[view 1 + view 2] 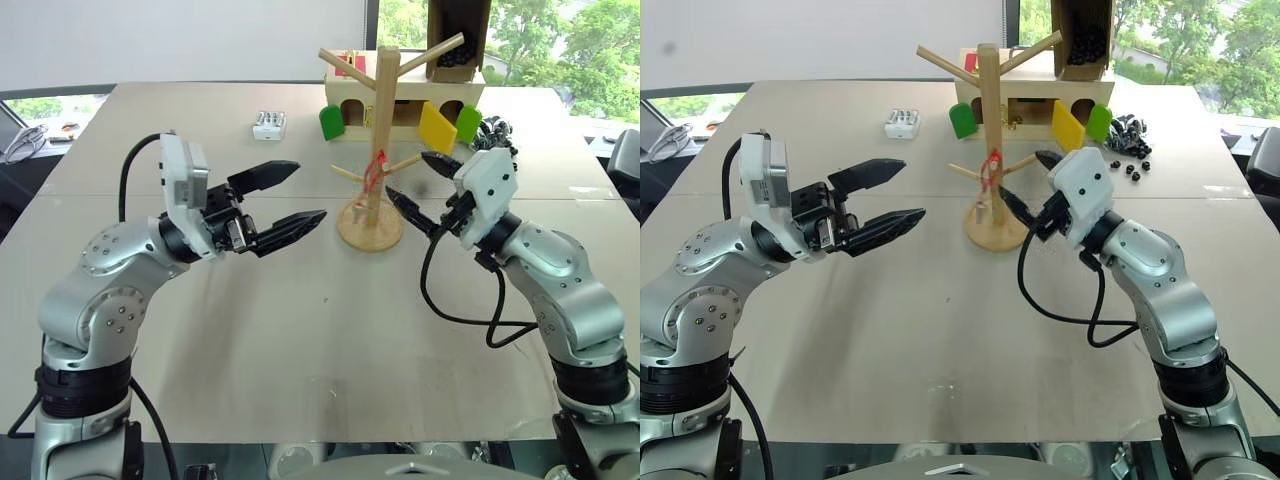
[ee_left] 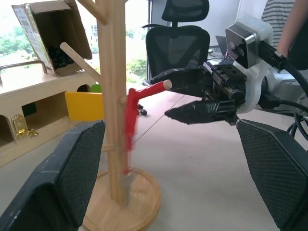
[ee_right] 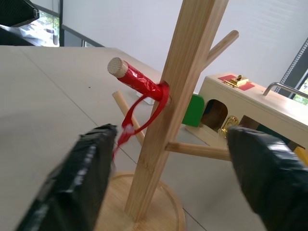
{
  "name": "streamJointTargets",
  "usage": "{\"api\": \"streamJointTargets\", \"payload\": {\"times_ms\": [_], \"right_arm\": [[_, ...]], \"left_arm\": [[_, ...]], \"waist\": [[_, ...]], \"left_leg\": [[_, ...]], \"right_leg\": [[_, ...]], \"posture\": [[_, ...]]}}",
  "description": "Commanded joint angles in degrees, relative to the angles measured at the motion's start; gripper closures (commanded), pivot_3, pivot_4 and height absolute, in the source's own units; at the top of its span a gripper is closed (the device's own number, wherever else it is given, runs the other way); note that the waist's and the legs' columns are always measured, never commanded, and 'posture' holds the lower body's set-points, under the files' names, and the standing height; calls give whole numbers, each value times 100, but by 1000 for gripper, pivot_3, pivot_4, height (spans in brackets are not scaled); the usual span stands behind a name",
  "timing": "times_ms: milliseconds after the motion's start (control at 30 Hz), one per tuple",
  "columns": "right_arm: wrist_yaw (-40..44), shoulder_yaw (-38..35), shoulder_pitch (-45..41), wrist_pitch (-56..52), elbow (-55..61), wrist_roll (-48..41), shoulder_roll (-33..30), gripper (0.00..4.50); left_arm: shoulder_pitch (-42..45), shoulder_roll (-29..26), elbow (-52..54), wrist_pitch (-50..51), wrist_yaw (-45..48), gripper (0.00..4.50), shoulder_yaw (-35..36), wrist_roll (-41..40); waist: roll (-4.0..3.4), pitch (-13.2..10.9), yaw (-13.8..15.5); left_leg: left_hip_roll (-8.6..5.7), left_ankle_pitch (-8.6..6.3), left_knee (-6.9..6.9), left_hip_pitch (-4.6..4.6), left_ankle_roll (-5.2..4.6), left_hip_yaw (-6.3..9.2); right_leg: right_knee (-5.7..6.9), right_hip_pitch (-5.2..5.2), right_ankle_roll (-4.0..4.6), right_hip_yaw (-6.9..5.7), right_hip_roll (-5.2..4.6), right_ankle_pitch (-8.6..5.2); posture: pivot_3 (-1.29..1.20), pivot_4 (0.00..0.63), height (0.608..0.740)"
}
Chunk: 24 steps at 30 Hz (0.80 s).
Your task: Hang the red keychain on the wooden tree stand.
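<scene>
The wooden tree stand (image 1: 385, 100) rises from its round base mid-table, between my two grippers. The red keychain (image 1: 377, 170) hangs by its loop from a low peg wrapped in red (image 3: 137, 79), close against the trunk. Its loop (image 3: 150, 107) droops beside the pole, and the lower end (image 2: 129, 130) is blurred. My right gripper (image 1: 407, 173) is open just right of the stand, its fingers (image 3: 91, 178) short of the pole and off the keychain. My left gripper (image 1: 310, 192) is open and empty, left of the stand.
Behind the stand stands a pale wooden box (image 1: 405, 100) with green and yellow flaps, a dark carton (image 1: 455, 40) on top. A small white object (image 1: 269, 124) lies at back left, and black bits (image 1: 1127, 135) at back right. An office chair (image 2: 178, 33) and a person (image 2: 288, 19) are beyond the table.
</scene>
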State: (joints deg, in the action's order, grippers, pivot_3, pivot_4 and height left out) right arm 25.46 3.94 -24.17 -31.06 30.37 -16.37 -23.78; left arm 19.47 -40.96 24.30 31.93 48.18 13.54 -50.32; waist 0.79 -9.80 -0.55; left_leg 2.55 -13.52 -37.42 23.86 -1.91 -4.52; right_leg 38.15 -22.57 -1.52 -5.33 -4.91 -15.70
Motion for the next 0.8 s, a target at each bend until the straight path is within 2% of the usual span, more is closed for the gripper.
{"api": "streamJointTargets", "payload": {"times_ms": [33, 100, 300, 433, 600, 800], "right_arm": [[-467, -615, 62, -82, -97, -203, 314, 19], [-753, -913, 298, 40, -419, -84, 455, 19], [-1550, -1582, 895, 758, -1553, 351, 790, 19], [-1947, -1923, 1226, 1418, -2474, 592, 936, 19], [-2063, -1966, 1437, 2282, -3281, 772, 1057, 19], [-1990, -1853, 1490, 3063, -3702, 842, 1167, 19]], "left_arm": [[65, 202, -98, -212, -589, 0, 41, 483], [46, 506, -470, -188, -1305, 0, -33, 951], [-443, 1738, -1373, -1411, -2902, 0, -129, 2617], [-841, 2334, -1862, -1802, -3471, 0, -318, 3269], [-1056, 2667, -2525, -2401, -3634, 0, -288, 3616], [-1021, 2712, -3280, -3125, -3579, 0, -126, 3717]], "waist": [[0, 0, 3], [6, 5, 35], [12, 6, 74], [14, 11, 85], [13, 11, 77], [0, 25, 31]], "left_leg": [[0, 0, 0, 0, 0, 0], [0, 0, -1, -4, 0, 1], [-13, 0, -2, -3, -1, -3], [-12, 0, -1, -5, -1, -8], [-8, 0, -1, -9, -1, -11], [-6, 0, -2, -26, -2, -17]], "right_leg": [[1, 0, 0, 0, 0, 0], [3, 5, 1, 0, 0, 0], [6, 4, -2, 5, -7, 4], [8, 2, -1, 9, -7, 5], [17, -2, -1, 11, -7, 5], [42, -2, -1, 21, -7, 5]], "posture": [[0, 150, 740], [0, 150, 740], [0, 150, 740], [0, 150, 740], [0, 150, 740], [0, 150, 740]]}}
